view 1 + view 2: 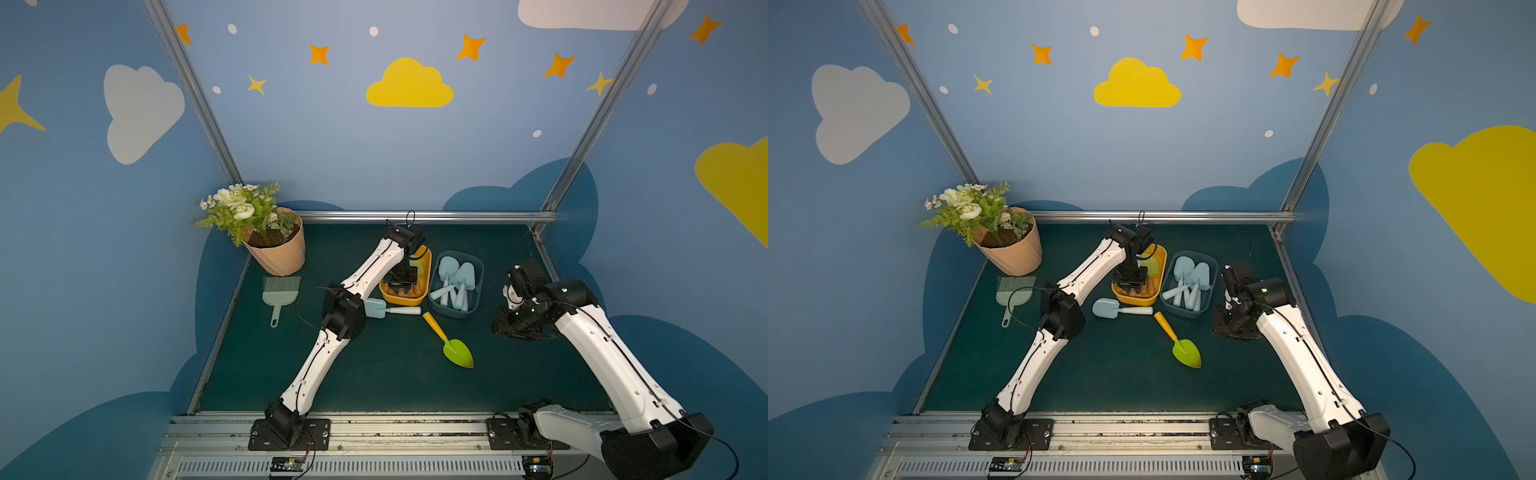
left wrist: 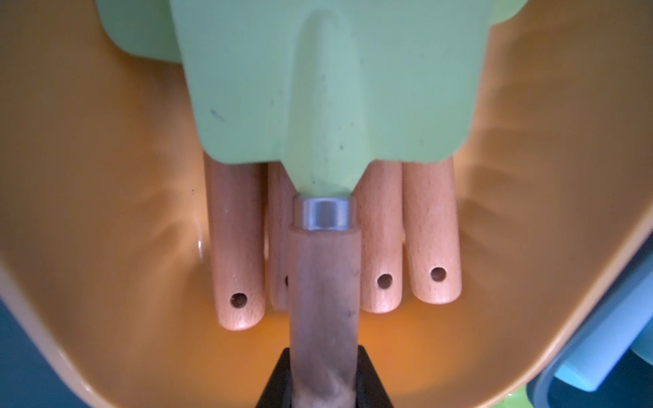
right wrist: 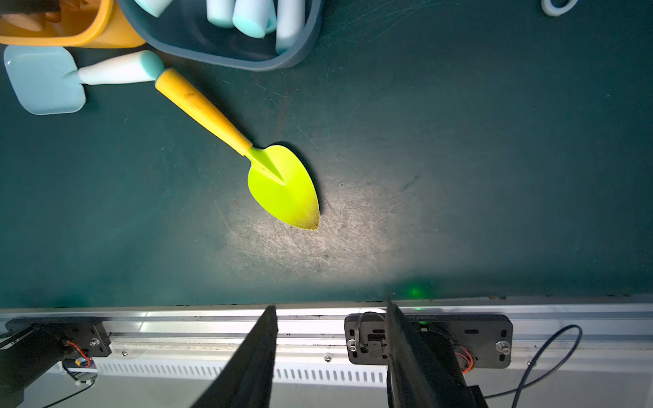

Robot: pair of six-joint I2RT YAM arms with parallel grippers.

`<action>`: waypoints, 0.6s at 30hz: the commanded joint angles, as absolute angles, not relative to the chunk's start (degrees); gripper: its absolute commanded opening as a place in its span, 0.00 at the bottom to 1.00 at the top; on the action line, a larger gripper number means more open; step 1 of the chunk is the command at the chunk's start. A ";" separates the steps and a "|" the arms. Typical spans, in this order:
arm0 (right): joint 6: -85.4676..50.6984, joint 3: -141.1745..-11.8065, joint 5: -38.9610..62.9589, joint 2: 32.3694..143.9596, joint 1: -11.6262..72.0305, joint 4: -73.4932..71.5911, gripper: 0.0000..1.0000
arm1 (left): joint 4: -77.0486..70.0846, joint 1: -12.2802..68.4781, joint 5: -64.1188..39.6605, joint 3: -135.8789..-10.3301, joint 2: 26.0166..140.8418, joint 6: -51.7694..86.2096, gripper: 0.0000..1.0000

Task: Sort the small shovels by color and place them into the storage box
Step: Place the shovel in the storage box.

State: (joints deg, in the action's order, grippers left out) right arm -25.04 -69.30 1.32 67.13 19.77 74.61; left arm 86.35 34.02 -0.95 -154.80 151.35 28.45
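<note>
My left gripper (image 2: pixel 323 374) pinches a green shovel (image 2: pixel 328 106) by its wooden handle, low in the orange box (image 2: pixel 88 212), to lay it along the other green ones (image 2: pixel 240 247); my right gripper (image 3: pixel 330 318) hangs spread, empty, above the mat (image 3: pixel 459 141).

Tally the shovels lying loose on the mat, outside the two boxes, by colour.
Light blue shovel: 1
Lime-green shovel with orange handle: 1
Total: 2

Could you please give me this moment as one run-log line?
left jaws: shut on green shovel, in orange bin | right jaws: open, empty | on mat: blue shovel, lime shovel
</note>
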 commanded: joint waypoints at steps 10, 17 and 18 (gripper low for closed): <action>-25.27 -69.43 1.60 67.94 19.26 74.58 0.50 | 85.81 33.64 -2.38 -155.68 153.37 28.91 0.10; -25.04 -69.35 1.41 67.68 19.07 74.61 0.51 | 85.82 33.43 -2.03 -155.70 153.00 28.76 0.14; -25.03 -69.25 1.39 67.68 19.07 74.62 0.51 | 85.80 33.39 -2.02 -155.74 152.94 28.72 0.15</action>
State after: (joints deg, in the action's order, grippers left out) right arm -25.04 -69.30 1.37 67.85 19.42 74.56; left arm 85.43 33.82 -1.78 -154.80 152.79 28.60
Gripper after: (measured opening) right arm 0.506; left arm 0.146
